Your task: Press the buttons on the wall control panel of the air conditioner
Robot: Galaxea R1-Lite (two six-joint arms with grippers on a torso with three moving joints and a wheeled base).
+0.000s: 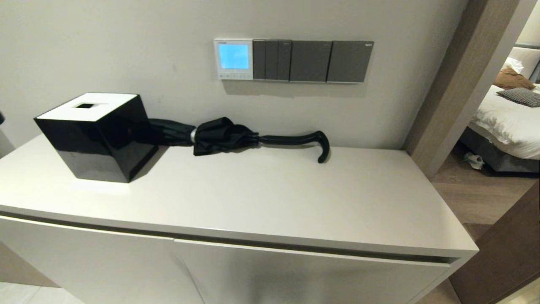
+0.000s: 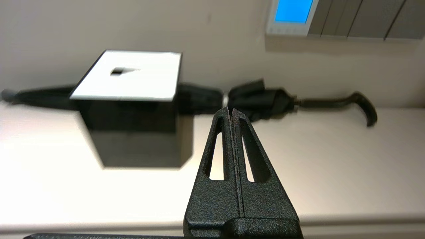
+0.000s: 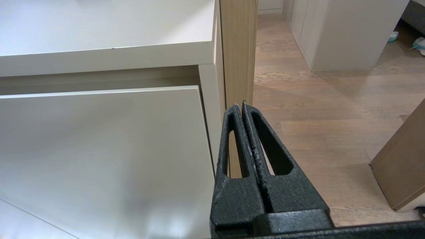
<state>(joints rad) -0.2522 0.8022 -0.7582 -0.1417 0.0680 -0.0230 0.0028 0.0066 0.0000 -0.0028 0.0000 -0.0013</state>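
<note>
My left gripper (image 2: 230, 111), fingers pressed together, hovers low before the cabinet top (image 1: 270, 198), well below the air conditioner's wall control panel (image 1: 233, 59). I should rise and meet the buttons (image 1: 233, 76) squarely with the tip. My right gripper (image 3: 241, 105), also closed, hangs beside the cabinet's front.

The panel (image 1: 233, 59) is a small square white-framed unit mounted flat on the wall, its light-blue screen lit, touching the left end of a row of dark plates. The buttons (image 1: 233, 76), apparently pale, line its lower edge.
</note>
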